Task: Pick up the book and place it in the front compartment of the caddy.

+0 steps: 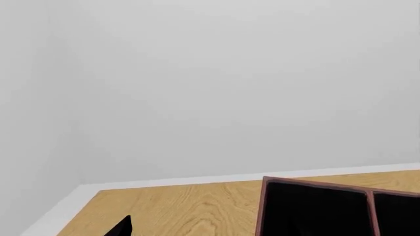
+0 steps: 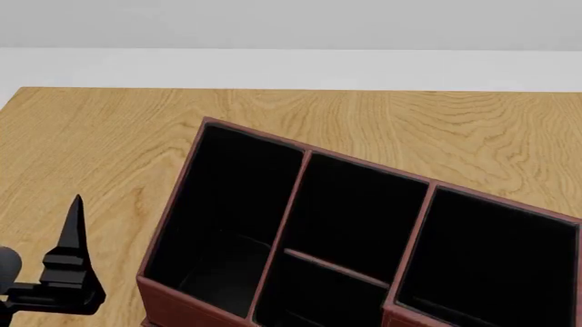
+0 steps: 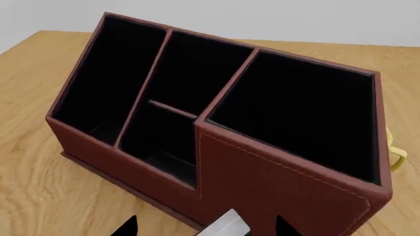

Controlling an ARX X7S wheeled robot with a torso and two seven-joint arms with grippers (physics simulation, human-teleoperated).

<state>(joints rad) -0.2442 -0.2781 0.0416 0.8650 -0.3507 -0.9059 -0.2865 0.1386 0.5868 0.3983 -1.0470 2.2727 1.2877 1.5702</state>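
The caddy (image 2: 173,225) is a red-brown box with black cells, standing skewed on the wooden table (image 2: 109,136). Its middle strip is split by a short cross divider, and the larger, far cell is the front compartment (image 2: 359,211) (image 3: 196,69). In the right wrist view a pale grey corner of the book (image 3: 226,227) shows in front of the caddy's near wall (image 3: 276,182). It lies between the tips of my right gripper (image 3: 206,228), which stand wide apart and do not touch it. My left gripper (image 2: 73,231) hovers left of the caddy, with one fingertip (image 1: 121,227) showing.
A yellow object (image 3: 397,152) pokes out behind the caddy's far right corner. A white floor strip (image 2: 291,68) and a grey wall (image 1: 210,73) lie beyond the table's far edge. Bare wood (image 1: 177,206) lies left of the caddy.
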